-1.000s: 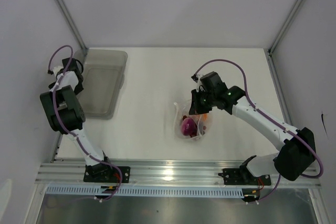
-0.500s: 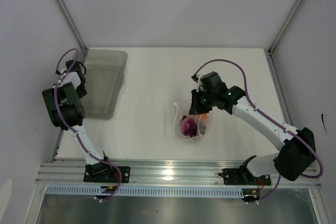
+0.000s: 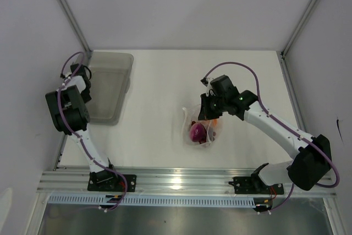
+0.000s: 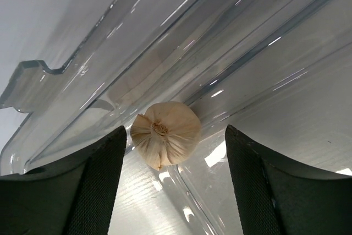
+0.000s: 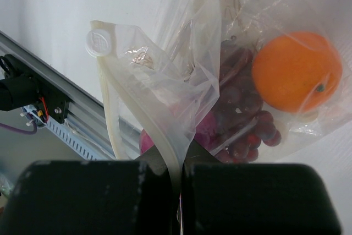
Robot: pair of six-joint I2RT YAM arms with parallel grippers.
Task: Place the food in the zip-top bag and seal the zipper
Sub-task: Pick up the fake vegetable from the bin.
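The clear zip-top bag (image 3: 199,129) lies mid-table and holds the purple-red onion (image 3: 197,132), the orange (image 5: 297,71) and the dark red berries (image 5: 242,116). My right gripper (image 3: 208,111) is shut on the bag's zipper (image 5: 129,115), pinching the whitish strip between its fingers (image 5: 88,196). My left gripper (image 4: 173,185) is open inside the grey tub (image 3: 109,86) at the far left. The whitish garlic bulb (image 4: 165,133) lies on the tub floor just ahead of and between the open fingers (image 4: 104,180), not touched.
The tub's clear walls and rim (image 4: 49,72) surround the left gripper. A metal rail (image 3: 187,180) runs along the near table edge. White walls enclose the table on the left, back and right.
My left wrist has shifted slightly along the tub's left edge. The right gripper and bag have hardly moved.
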